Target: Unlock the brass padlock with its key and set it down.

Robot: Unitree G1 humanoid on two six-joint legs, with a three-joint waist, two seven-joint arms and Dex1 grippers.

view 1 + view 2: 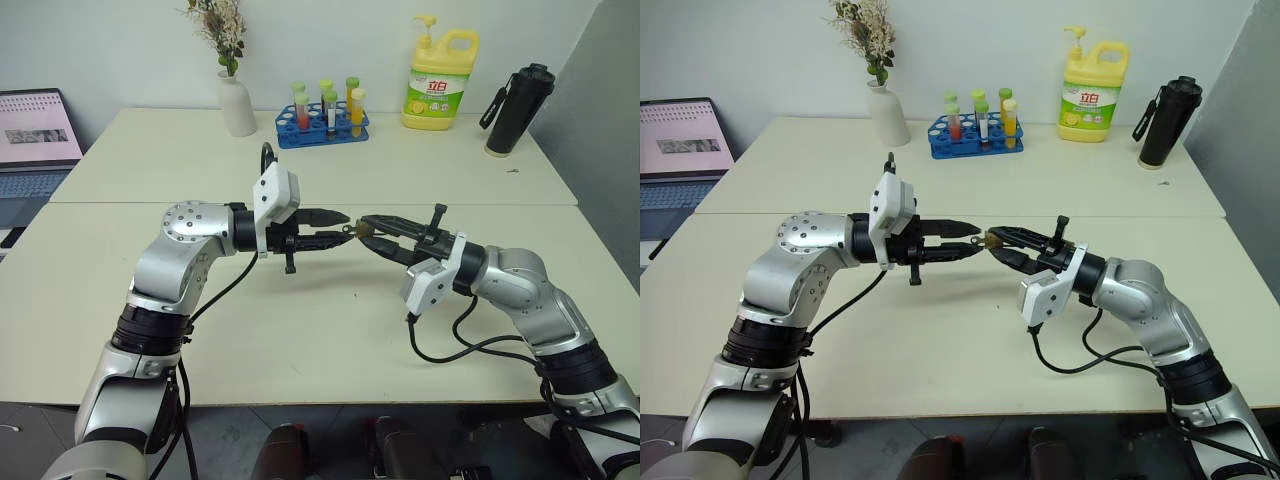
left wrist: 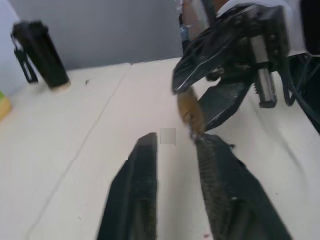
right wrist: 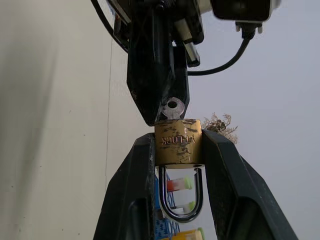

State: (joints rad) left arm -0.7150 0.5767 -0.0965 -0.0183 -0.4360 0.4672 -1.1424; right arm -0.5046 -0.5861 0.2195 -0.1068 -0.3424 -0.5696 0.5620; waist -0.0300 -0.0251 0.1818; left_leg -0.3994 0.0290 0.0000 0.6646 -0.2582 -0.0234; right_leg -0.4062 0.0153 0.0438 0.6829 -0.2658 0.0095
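Brass padlock (image 3: 178, 142) pinched between right gripper (image 3: 177, 165) fingers, held above table (image 1: 330, 330), shackle (image 3: 181, 197) back between the fingers and seemingly still seated. Key (image 3: 173, 108) sits in lock's outer face, head sticking out. Left gripper (image 2: 176, 150) directly opposite, fingers spread, one finger (image 2: 220, 170) touching key head, not gripping. Step in hand: key turn. Advice: re-pinch key head squarely, rotate about key's own axis, right grip firm, no sideways pull on thin key.
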